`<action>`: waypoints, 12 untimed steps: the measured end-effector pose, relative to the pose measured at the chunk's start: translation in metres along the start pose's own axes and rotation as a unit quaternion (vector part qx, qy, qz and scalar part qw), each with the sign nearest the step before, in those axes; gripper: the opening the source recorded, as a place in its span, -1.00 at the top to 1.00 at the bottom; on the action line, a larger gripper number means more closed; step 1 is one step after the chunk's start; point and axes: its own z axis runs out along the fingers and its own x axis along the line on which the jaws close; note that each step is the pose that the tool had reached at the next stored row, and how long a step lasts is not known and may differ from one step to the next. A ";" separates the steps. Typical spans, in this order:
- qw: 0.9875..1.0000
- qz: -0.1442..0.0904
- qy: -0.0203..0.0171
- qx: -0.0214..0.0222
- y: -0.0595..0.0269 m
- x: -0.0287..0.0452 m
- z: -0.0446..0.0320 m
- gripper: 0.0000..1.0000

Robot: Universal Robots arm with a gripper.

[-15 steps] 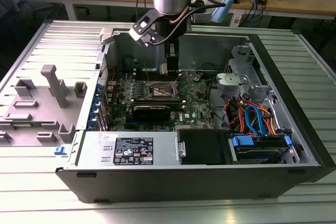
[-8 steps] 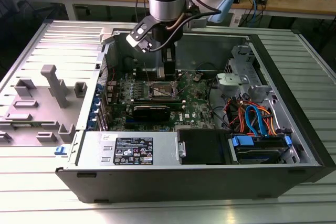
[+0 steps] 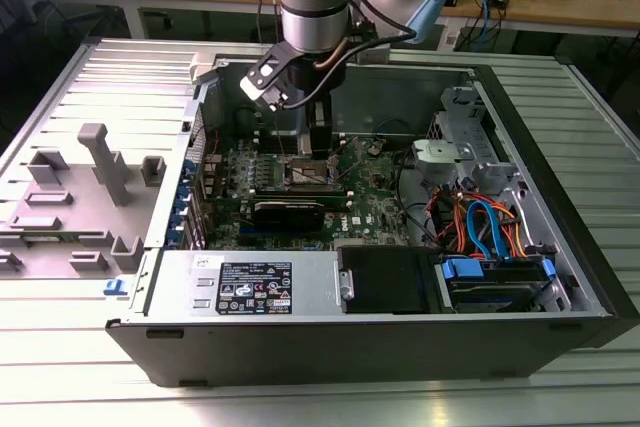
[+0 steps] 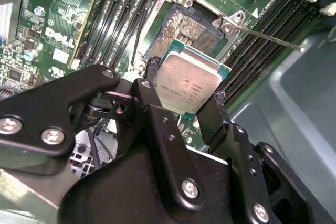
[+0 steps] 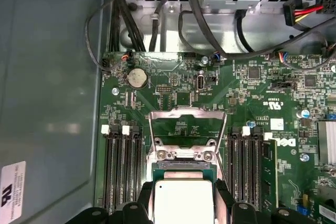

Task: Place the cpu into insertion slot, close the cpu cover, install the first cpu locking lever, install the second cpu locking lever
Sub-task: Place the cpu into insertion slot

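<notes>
My gripper (image 4: 184,86) is shut on the cpu (image 4: 190,80), a small square chip with a silver-grey top and a green rim. It hangs slightly tilted just above the insertion slot (image 4: 190,22), whose dark contact field lies uncovered. In the first wrist view the cpu (image 5: 184,203) sits between the black fingers (image 5: 146,195), with the cpu cover (image 5: 187,110) swung open beyond the slot. A thin locking lever (image 4: 273,38) sticks out from the slot's corner. In the exterior view the gripper (image 3: 318,145) hovers over the slot (image 3: 310,175) on the green motherboard (image 3: 375,197).
Long black memory slots (image 5: 122,166) flank the socket on both sides. The open computer case (image 3: 560,197) walls the board in, with cable bundles and drives (image 3: 480,227) at the exterior view's right and a power supply (image 3: 250,282) along the front.
</notes>
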 end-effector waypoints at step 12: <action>1.000 0.000 0.000 0.000 -0.0037 -0.0003 0.0287 -0.08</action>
